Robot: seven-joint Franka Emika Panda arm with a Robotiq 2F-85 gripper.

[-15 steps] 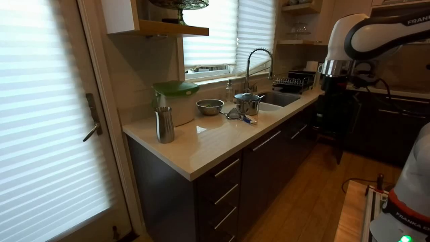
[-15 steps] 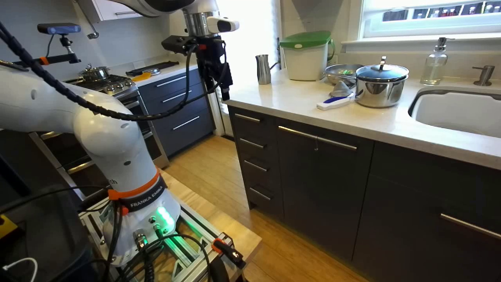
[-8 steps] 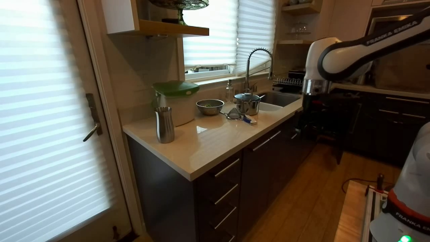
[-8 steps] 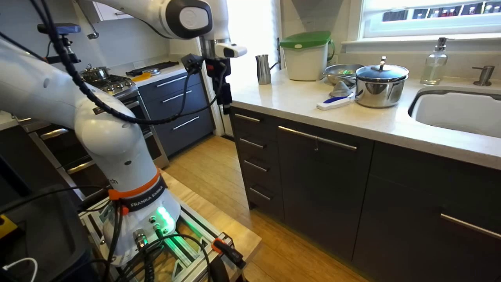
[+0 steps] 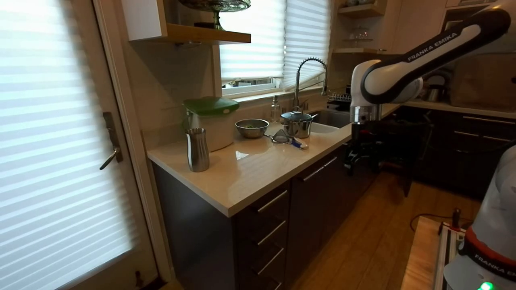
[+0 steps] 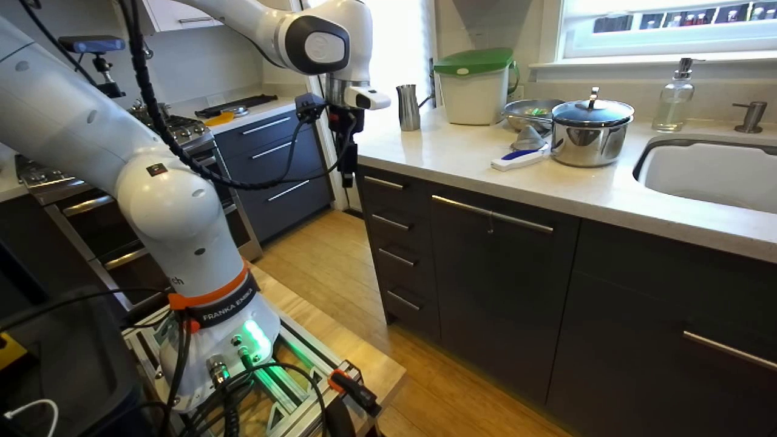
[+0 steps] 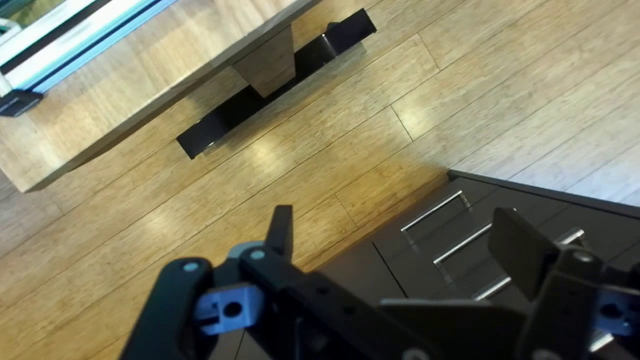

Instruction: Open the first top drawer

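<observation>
The first top drawer is the highest in a stack of dark drawers under the counter's end. It is closed flush, and its silver bar handle shows also in the other exterior view. In the wrist view part of a handle, likely the top one, shows at the lower right behind my gripper. My gripper is open, with nothing between its fingers. In both exterior views it points down, in front of the cabinets, around the top drawer's height and apart from the handle.
The counter overhangs the drawers. On it stand a metal cup, a green-lidded bin, a bowl, a brush and a pot. A wooden robot base stands across the floor. A cable hangs along the arm.
My gripper has come down from counter height to below the counter edge and moved sideways toward the drawer stack. The drawers and counter items have not moved.
</observation>
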